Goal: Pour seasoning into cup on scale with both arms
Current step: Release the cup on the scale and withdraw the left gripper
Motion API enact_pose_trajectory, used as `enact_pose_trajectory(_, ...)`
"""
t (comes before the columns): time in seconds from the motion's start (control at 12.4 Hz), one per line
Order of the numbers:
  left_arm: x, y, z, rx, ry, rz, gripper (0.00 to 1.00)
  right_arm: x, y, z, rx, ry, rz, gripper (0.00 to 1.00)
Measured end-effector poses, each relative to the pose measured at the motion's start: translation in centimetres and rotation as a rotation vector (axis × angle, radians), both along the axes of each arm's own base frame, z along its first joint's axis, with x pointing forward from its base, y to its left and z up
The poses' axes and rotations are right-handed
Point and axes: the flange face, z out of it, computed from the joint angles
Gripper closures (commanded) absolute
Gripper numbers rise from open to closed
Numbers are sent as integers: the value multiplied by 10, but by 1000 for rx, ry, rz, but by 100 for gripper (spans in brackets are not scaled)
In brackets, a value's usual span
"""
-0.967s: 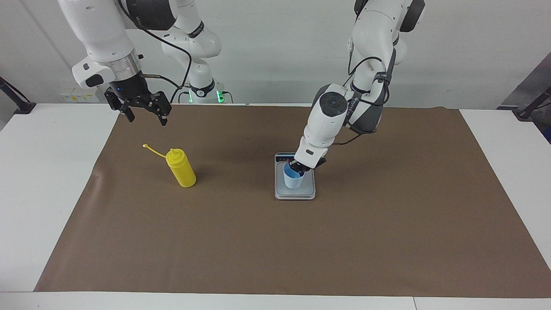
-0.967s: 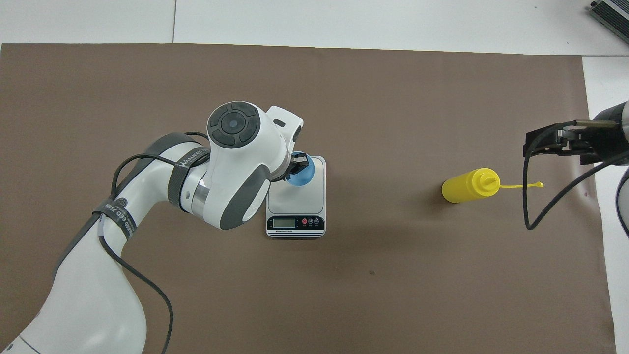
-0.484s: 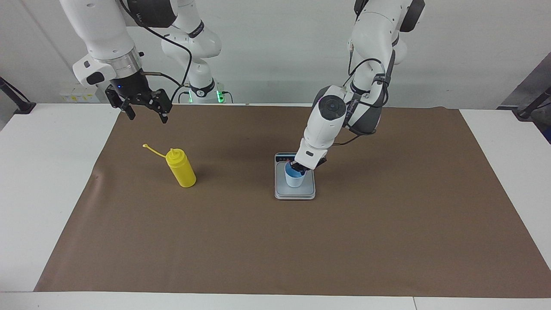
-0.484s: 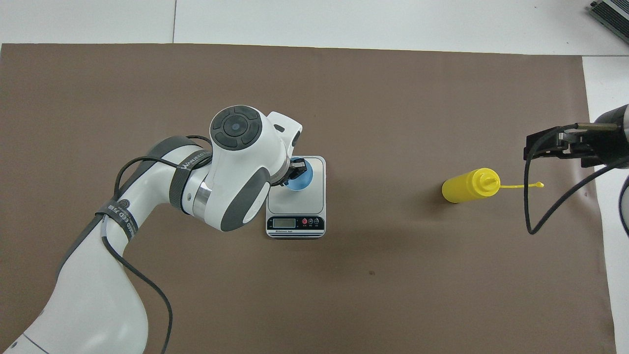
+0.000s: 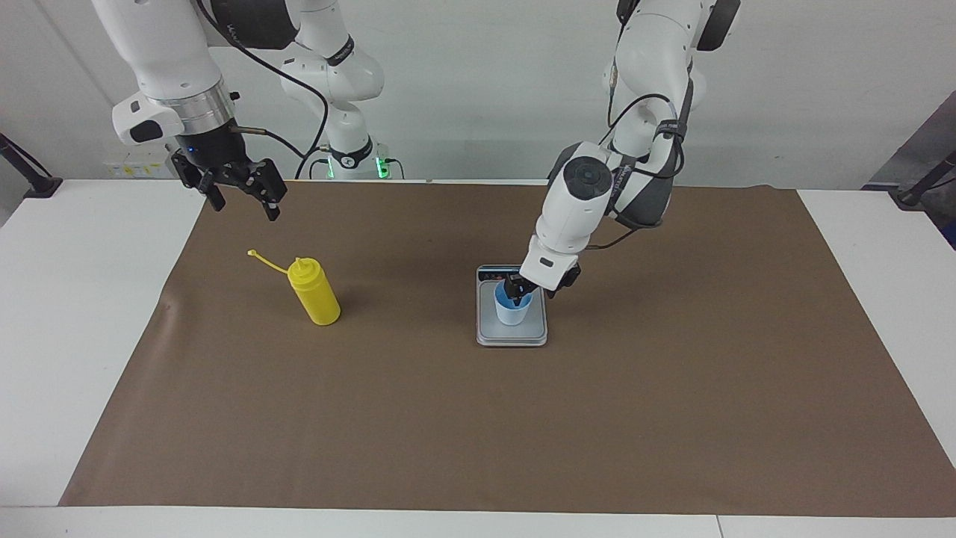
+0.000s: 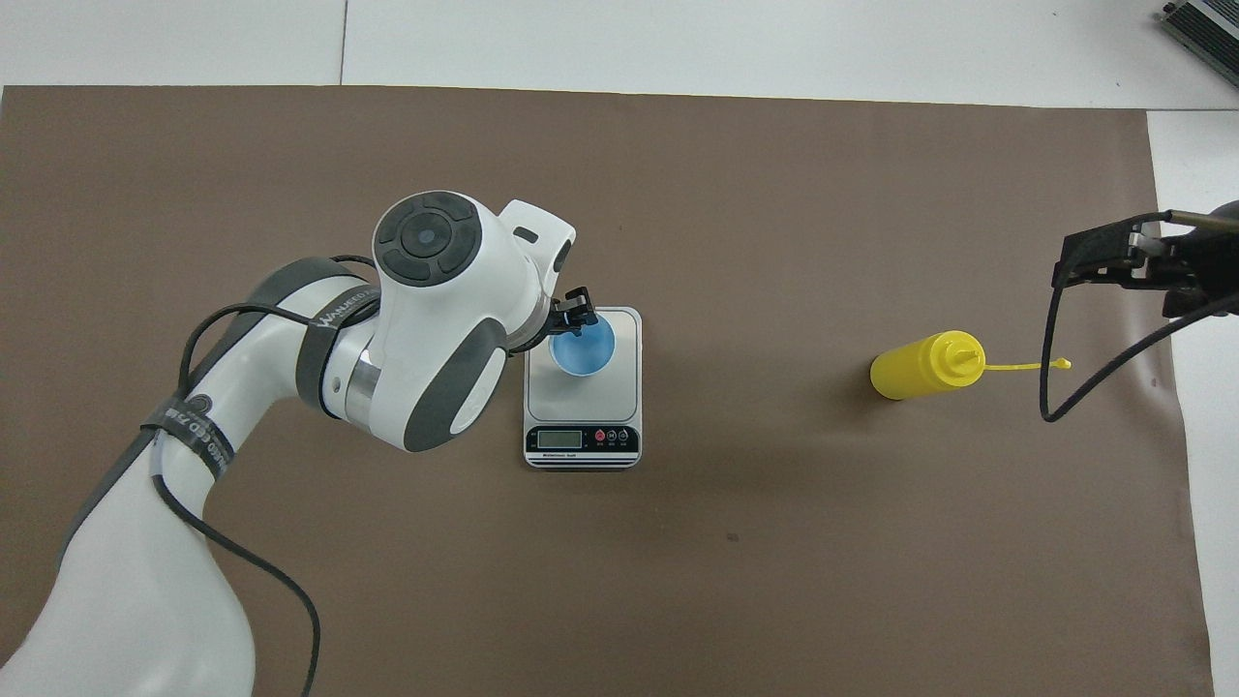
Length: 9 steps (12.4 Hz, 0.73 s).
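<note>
The light blue cup [image 5: 512, 314] [image 6: 583, 347] stands upright on the grey scale [image 5: 493, 334] [image 6: 619, 387] in the middle of the mat. The scale's display [image 6: 559, 439] is at the end nearer to the robots. My left gripper [image 5: 515, 293] [image 6: 569, 312] hangs at the cup's rim on the left arm's side, fingers apart and gripping nothing. The yellow seasoning bottle [image 5: 317, 295] [image 6: 920, 366] stands on the mat toward the right arm's end, its cap strap [image 5: 261, 259] [image 6: 1036, 365] sticking out sideways. My right gripper [image 5: 240, 202] [image 6: 1103, 257] is open and empty, raised over the mat's edge beside the bottle.
A brown mat [image 5: 478, 433] covers most of the white table [image 5: 75, 336]. Bare white table borders the mat at both ends. A dark device [image 6: 1205, 24] sits at the table's corner farthest from the robots, at the right arm's end.
The left gripper went from shut on the cup's rim to open and stayed at the rim; the cup stayed on the scale. The right gripper hardly moved.
</note>
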Motion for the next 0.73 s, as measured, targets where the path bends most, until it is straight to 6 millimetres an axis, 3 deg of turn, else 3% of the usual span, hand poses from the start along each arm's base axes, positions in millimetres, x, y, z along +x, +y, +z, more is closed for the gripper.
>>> enact_pose_trajectory(0.24,10,66,56,19,-16,-74,0,5,-28,-20,101,42,-247,0)
enact_pose_trajectory(0.48,15,136,88,88,-16,-182,0,14,-61,-56,213,122,-486,0)
enact_pose_trajectory(0.73,8,203,124,107,-1,-295,0,24,-97,-100,335,215,-639,0)
